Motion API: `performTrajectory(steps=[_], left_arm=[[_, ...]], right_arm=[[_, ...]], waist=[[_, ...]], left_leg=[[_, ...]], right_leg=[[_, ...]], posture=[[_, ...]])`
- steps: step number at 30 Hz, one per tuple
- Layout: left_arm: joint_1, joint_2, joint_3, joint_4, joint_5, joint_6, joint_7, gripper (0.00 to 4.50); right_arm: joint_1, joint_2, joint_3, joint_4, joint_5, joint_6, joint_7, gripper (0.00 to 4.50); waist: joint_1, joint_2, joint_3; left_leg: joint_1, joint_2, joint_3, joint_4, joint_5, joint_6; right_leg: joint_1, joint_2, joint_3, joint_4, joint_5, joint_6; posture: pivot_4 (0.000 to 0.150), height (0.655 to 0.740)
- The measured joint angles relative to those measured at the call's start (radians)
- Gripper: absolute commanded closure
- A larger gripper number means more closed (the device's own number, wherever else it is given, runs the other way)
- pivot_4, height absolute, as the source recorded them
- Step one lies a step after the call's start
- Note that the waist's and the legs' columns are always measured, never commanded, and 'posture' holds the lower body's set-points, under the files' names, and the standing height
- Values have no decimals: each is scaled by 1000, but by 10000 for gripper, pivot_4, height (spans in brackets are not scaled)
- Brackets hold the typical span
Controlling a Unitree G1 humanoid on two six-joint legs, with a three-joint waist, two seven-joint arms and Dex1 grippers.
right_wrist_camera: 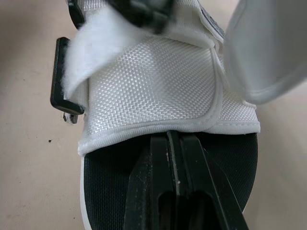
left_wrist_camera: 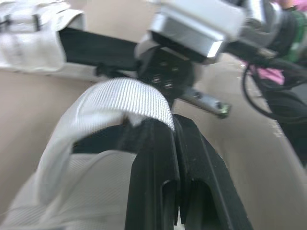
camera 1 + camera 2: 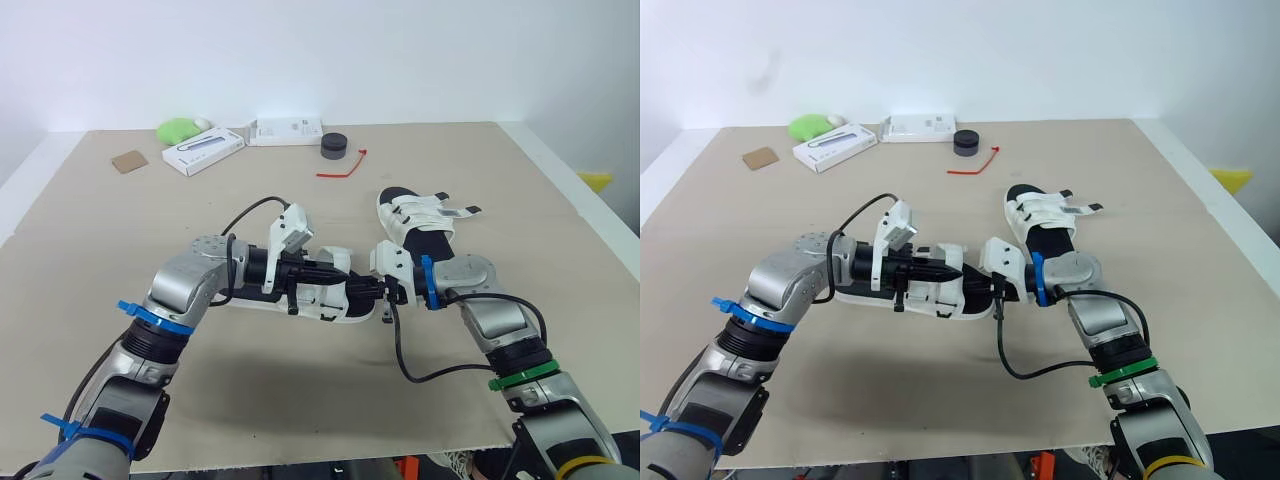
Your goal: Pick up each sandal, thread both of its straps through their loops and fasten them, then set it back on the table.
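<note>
Left wrist view: my left gripper (image 2: 165, 127) has its two black fingers pressed together on the end of a white ribbed woven strap (image 2: 120, 98), which arches back over the fingertips. In the right wrist view the right gripper (image 1: 173, 139) is also closed. Its tips sit against the hem of the white mesh flap (image 1: 153, 91), above the black footbed, and I cannot tell whether any fabric is caught between them. A black plastic loop (image 1: 60, 76) sits at the flap's side.

The white-strapped sandal with the black sole I am working on (image 3: 325, 300) lies mid-table, apparently resting on the surface, with both grippers meeting over it.

My worries:
- The left pinch holds only the strap's tip, so a pull towards the loop could let it slip out.
- The grippers are nearly touching, so a careless move could knock them together.
- The second white sandal (image 3: 420, 225) lies just beyond the right wrist and could get nudged.

The beige tabletop (image 3: 300, 400) leaves open room in front and to the left. The red cable tie (image 3: 343, 167), black round puck (image 3: 334, 146) and white boxes (image 3: 203, 152) sit well apart at the back, and the table edges are not close.
</note>
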Motion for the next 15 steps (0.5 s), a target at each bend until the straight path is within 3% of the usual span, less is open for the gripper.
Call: performTrajectory(steps=[15], left_arm=[[28, 30, -22, 14, 36, -13, 0, 44811]], right_arm=[[-1, 2, 0, 0, 0, 1, 0, 45000]], waist=[[0, 0, 0]], left_leg=[[0, 0, 0, 0, 0, 0]], right_leg=[[0, 0, 0, 0, 0, 0]], posture=[[1500, 7400]])
